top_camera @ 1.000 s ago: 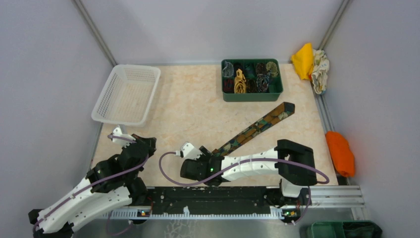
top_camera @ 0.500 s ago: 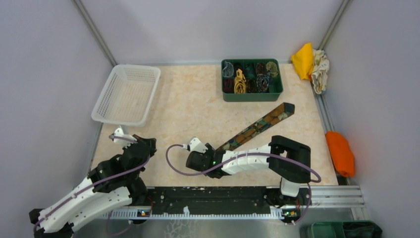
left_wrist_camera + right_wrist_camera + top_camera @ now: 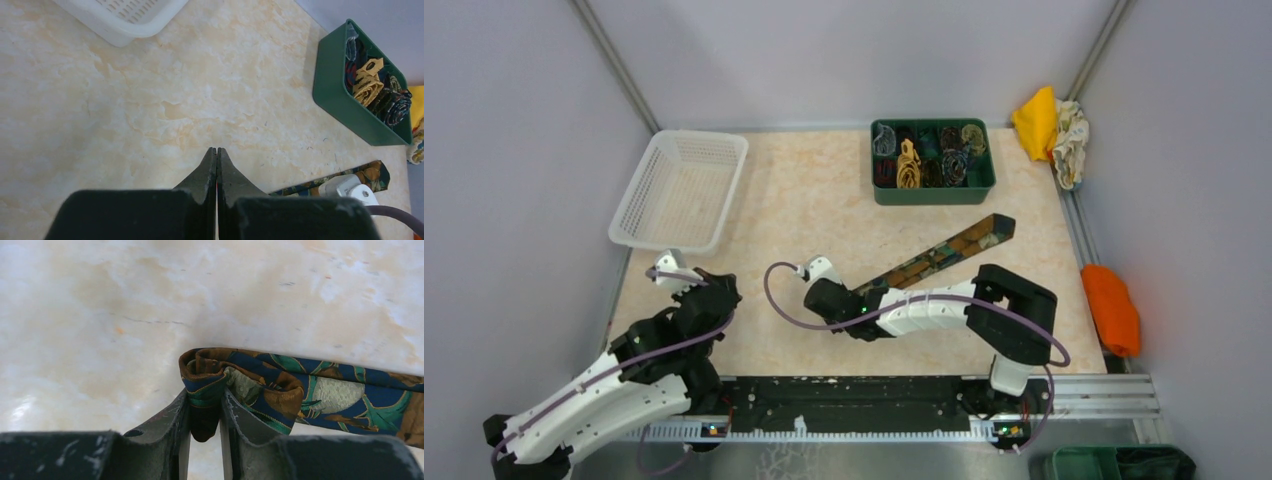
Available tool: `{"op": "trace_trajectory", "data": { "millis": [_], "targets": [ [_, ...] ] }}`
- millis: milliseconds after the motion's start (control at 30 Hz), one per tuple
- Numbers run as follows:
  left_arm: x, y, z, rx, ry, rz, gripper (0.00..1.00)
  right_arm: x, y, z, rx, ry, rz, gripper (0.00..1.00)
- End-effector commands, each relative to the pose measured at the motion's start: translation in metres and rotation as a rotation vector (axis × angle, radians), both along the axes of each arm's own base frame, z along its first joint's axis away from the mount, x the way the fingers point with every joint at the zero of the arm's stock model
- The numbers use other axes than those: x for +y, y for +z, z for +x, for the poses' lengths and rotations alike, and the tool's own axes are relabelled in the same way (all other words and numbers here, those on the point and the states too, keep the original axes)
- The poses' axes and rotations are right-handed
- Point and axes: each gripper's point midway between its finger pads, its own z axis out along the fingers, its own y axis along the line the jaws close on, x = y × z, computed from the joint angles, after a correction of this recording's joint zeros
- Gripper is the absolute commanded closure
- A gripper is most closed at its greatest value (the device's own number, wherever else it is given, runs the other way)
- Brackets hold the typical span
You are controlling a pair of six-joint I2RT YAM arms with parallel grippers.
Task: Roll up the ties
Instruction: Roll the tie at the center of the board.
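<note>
Right gripper [image 3: 204, 396], clamped on the folded narrow end of the brown tie [image 3: 949, 250], has carried it toward 12 o'clock, swinging the strip lying toward 2 o'clock; first turn likely begun; left gripper [image 3: 216, 159] pinched shut, empty, at 8 o'clock.

Overhead view, two wrist close-ups — shared tabletop [image 3: 824, 225]
</note>
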Motion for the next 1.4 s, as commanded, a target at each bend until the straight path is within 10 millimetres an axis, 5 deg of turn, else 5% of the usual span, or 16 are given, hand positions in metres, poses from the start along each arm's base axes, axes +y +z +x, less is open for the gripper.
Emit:
{"op": "trace_trajectory", "data": {
  "millis": [0, 267, 500, 867, 1100, 1367],
  "targets": [
    [0.009, 0.030, 0.011, -0.087, 0.092, -0.017, 1.00, 0.057, 0.046, -0.016, 0.084, 0.157, 0.297, 0.78],
    [-0.002, 0.068, 0.021, -0.176, 0.053, 0.009, 1.00, 0.080, 0.084, -0.011, 0.216, 0.250, 0.583, 0.78],
    [-0.018, 0.067, 0.031, -0.170, 0.027, 0.043, 1.00, 0.075, 0.091, -0.009, 0.365, 0.318, 0.768, 0.79],
    [-0.044, 0.071, 0.042, -0.175, -0.034, 0.052, 1.00, 0.042, 0.073, 0.007, 0.468, 0.282, 0.936, 0.79],
    [-0.053, 0.066, 0.045, -0.159, -0.052, 0.064, 1.00, 0.024, 0.041, 0.022, 0.537, 0.197, 0.962, 0.79],
    [-0.058, 0.063, 0.047, -0.159, -0.068, 0.078, 1.00, 0.010, 0.034, 0.033, 0.532, 0.147, 0.991, 0.80]
  ]
}}
